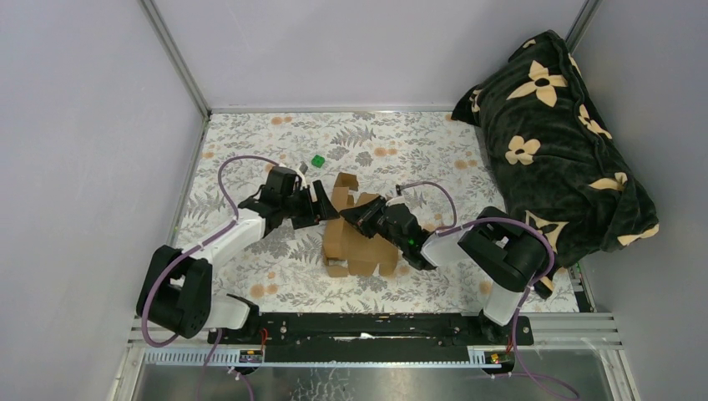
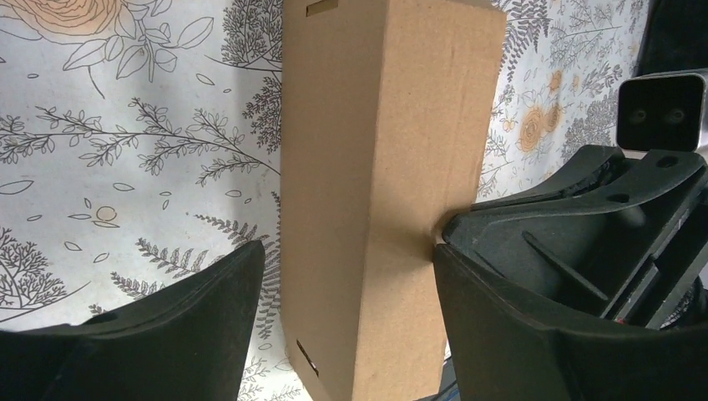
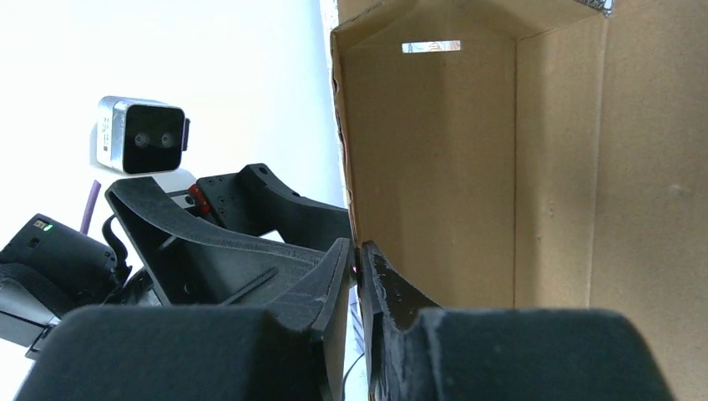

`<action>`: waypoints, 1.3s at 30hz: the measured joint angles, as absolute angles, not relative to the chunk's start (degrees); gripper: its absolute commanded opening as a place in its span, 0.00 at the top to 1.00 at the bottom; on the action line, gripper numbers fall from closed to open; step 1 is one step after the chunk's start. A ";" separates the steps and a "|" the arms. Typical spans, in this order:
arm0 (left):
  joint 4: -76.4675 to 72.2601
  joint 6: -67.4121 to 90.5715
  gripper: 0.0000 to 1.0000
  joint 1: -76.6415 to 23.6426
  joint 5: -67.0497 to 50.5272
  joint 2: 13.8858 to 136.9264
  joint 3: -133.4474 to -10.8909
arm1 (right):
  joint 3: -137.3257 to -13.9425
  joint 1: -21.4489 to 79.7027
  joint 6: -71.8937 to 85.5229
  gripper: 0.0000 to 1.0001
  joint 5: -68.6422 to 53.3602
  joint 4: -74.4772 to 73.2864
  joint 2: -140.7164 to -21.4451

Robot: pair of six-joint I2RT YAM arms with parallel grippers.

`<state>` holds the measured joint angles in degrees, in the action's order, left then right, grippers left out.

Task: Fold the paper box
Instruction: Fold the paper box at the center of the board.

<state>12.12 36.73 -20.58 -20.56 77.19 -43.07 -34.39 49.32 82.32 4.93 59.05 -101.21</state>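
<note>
The paper box (image 1: 359,242) is plain brown cardboard, partly folded, lying mid-table with flaps raised at its far end. My left gripper (image 1: 321,210) reaches it from the left and my right gripper (image 1: 352,215) from the right. In the left wrist view an upright panel of the paper box (image 2: 384,167) stands between the wide jaws of the left gripper (image 2: 349,249); the left finger (image 2: 184,326) is clear of it and the right finger (image 2: 534,334) touches its edge. The right gripper (image 3: 357,249) pinches the thin edge of a wall of the paper box (image 3: 434,175), one finger inside.
A tiny green cube (image 1: 317,159) lies on the floral tablecloth (image 1: 250,259) behind the box. A black blanket with cream flowers (image 1: 559,142) fills the right back corner. Grey walls close in the left and back sides.
</note>
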 measured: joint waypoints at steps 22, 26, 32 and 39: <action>9.89 36.01 0.22 -20.97 -21.10 80.49 -43.35 | -29.82 42.00 74.72 0.48 -1.63 47.83 -86.98; 9.93 35.31 0.23 -20.97 -21.17 80.71 -43.62 | -32.67 31.97 70.26 0.51 -8.21 43.11 -85.82; 9.93 34.54 0.23 -20.97 -21.63 81.58 -44.14 | -49.15 22.15 66.54 0.55 -22.72 41.69 -103.57; 9.93 33.91 0.23 -20.97 -22.28 81.84 -44.40 | -68.99 20.43 62.87 0.55 -34.35 37.71 -123.20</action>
